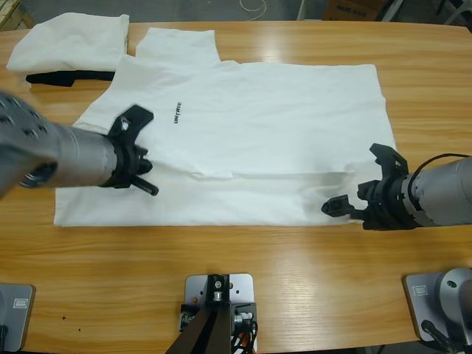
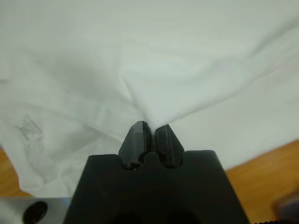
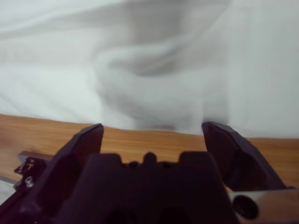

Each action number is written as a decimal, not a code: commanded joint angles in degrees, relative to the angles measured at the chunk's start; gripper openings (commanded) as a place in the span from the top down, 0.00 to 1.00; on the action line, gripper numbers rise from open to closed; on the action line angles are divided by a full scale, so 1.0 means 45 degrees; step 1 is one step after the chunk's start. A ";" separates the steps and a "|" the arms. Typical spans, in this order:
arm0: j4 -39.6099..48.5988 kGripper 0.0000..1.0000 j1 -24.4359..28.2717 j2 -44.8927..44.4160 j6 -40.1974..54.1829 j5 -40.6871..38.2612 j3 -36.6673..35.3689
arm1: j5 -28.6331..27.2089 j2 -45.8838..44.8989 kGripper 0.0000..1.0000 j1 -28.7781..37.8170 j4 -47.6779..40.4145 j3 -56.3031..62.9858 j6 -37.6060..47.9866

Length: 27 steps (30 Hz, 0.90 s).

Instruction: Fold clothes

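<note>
The long wooden counter [image 1: 310, 280] carries everything here. Spread flat across its middle lies the big white T-shirt [image 1: 280, 140], its small black chest lettering [image 1: 177, 115] toward my left side and one sleeve reaching up toward the far edge. Its near hem runs along the bare wood in front of me, and a low crease crosses the cloth between my two arms.

At the far left corner sits a folded white garment [image 1: 70, 44], lying on top of something dark [image 1: 70, 77] that peeks out beneath it. It touches or nearly touches the spread shirt's upper left part; I cannot tell which. Nothing lies between my pincers and the shirt.

My left pincer [image 1: 136, 147] comes in from the left edge and is over the shirt's left portion. In the left wrist view my left pincer's jaws [image 2: 149, 140] are pressed together with a pinch of white cloth rising from between them.

My right pincer [image 1: 361, 181] comes in from the right edge, at the shirt's near right corner. In the right wrist view it [image 3: 152, 135] stands wide apart, holding nothing, with the shirt's hem and a rumpled fold just ahead.
</note>
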 commanded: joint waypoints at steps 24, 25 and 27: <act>0.4961 1.00 0.0322 0.2535 -0.3526 -0.5870 -0.4092 | 0.0484 0.1239 0.14 0.0664 -0.0989 0.0562 0.0118; 0.5020 1.00 0.0318 0.2613 -0.3534 -0.5878 -0.4092 | 0.0484 0.1251 0.14 0.0718 -0.0989 0.0570 0.0126; 0.5313 1.00 0.0322 0.2652 -0.3510 -0.5886 -0.4049 | 0.0425 0.1114 0.14 0.0761 -0.0989 0.0620 0.0169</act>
